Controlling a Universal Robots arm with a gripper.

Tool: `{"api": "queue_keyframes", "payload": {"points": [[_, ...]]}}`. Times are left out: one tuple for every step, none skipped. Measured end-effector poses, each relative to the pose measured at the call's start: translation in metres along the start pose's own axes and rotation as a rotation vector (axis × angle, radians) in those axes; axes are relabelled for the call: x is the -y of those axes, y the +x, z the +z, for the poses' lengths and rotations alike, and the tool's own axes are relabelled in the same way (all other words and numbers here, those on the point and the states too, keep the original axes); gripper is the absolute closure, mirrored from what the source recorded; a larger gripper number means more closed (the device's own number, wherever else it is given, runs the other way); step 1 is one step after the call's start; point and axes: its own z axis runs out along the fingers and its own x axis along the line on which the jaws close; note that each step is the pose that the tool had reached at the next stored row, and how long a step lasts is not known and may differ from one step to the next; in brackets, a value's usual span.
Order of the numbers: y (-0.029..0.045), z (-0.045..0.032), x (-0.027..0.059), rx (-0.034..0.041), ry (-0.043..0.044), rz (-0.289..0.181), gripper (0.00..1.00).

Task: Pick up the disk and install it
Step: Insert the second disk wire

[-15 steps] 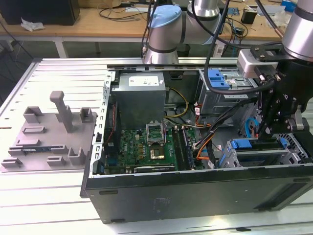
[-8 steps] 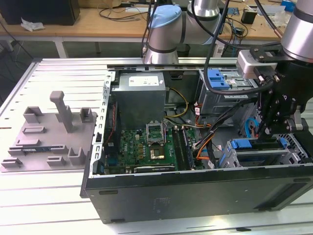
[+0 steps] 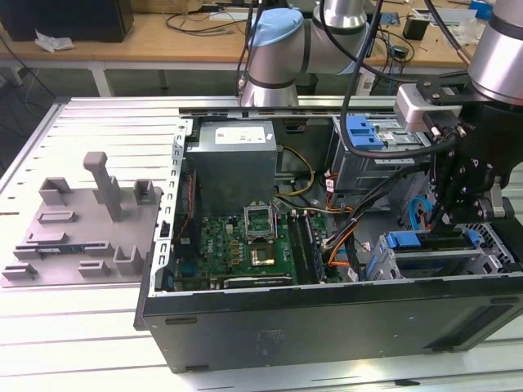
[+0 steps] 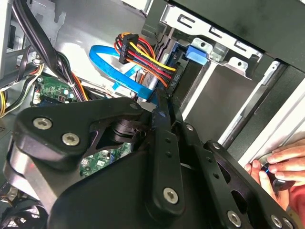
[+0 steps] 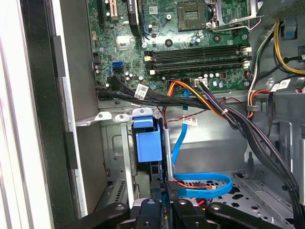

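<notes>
Install step, near done by the look of it: the disk (image 5: 147, 145) sits edge-on in the drive cage (image 5: 114, 157), near side at the exterior view's right. The gripper (image 4: 164, 102) fingers look pressed together, tips against it. Seating likely needs a straight push along the rails.

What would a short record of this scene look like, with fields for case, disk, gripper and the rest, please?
case: black computer case, open, on a metal table
disk: blue carrier showing in the grey drive bay, near the motherboard
gripper: inside the case, nearest the disk
hands: a person's, off beyond the case
fixture: grey plastic, at the exterior view's left of the case
</notes>
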Motion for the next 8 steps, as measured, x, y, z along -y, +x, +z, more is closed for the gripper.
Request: {"api": "queue_keyframes", "payload": {"points": [[-0.0002,0.0001,0.0,-0.0002,0.0,-0.001,0.84],[-0.0005,0.0,0.0,-0.0006,0.0,-0.003,0.84],[-0.0009,0.0002,-0.0001,-0.0009,0.0002,-0.006,0.84],[-0.0011,0.0002,-0.0001,-0.0011,0.0003,-0.008,0.84],[-0.0012,0.0003,-0.0001,-0.0015,0.0004,-0.01,0.84],[-0.0013,0.0003,-0.0001,-0.0021,0.0005,-0.012,0.84],[-0.0014,0.0004,-0.0001,-0.0027,0.0006,-0.014,0.84],[-0.0013,0.0004,-0.0002,-0.0031,0.0007,-0.015,0.84]]}}
